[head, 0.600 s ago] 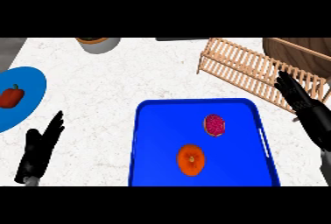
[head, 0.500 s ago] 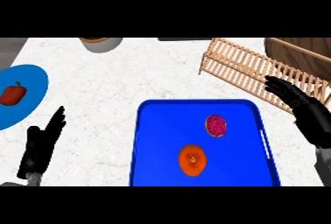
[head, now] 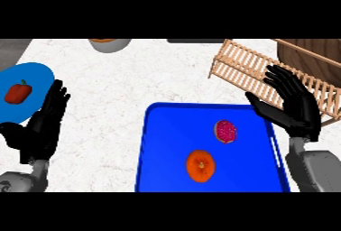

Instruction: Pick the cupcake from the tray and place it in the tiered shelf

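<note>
Resting on the white bench (head: 133,85), the blue tray (head: 166,149) carried a pink-topped cupcake (head: 225,131) and, nearer, an orange item (head: 200,165). The wooden tiered shelf (head: 246,67) stood beyond. The right hand (head: 293,108), fingers spread, hovered between them. The left hand (head: 43,124) was open beside a blue plate (head: 30,81) holding a red pepper (head: 18,92).

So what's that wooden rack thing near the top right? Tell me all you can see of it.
The tiered shelf looks like pale, light-coloured wood, built of many thin parallel slats set in a frame. It stands at an angle at the counter's far right, running from upper left down to lower right, beside a dark brown wooden thing behind it. Nothing shows on it. The right hand, open with straight fingers, overlaps its lower end in the view; whether it touches cannot be told. The blue tray lies just in front, apart from it.
</note>
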{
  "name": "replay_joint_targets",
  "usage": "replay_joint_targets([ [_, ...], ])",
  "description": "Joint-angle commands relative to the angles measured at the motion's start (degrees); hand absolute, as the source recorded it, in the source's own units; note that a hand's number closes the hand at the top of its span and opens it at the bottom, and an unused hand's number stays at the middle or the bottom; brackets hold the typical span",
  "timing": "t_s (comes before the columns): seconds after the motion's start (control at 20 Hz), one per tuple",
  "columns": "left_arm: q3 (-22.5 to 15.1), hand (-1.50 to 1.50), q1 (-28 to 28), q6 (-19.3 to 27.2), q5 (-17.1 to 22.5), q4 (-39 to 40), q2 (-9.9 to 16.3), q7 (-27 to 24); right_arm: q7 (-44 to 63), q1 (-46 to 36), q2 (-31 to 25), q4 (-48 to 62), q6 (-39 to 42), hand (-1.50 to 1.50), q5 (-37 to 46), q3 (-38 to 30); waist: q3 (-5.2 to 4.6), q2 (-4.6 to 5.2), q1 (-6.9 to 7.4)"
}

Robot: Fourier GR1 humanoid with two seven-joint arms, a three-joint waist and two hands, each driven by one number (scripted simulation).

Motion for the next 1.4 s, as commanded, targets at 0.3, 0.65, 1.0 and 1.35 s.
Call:
replay_joint_targets([
  [0.3, 0.5, 0.00, 2.6, 1.4, -2.4, -4.1, -2.1, 0.8, 16.9, 2.8, -11.0, -17.7, 6.5, -1.50, 7.0, 8.9, -0.20, -0.31, -0.42],
  [0.65, 0.9, 0.00, 0.6, 0.2, -1.5, -2.6, -3.0, 0.9, 40.6, -6.6, -23.2, -23.1, 15.1, -1.50, 15.7, 17.7, -0.44, -0.23, 0.03],
  [1.0, -1.2, 0.00, 1.5, 1.4, -4.0, -2.8, -4.8, -0.2, 65.5, -18.4, -21.5, -23.4, 23.4, -1.50, 24.0, 29.4, -0.33, 0.00, 0.88],
  [1.35, -0.8, 0.00, 0.4, 1.2, -5.0, -2.3, -5.6, 1.2, 71.7, -25.8, -12.0, -10.8, 26.5, -1.50, 29.2, 34.2, -0.15, 0.34, 0.66],
])
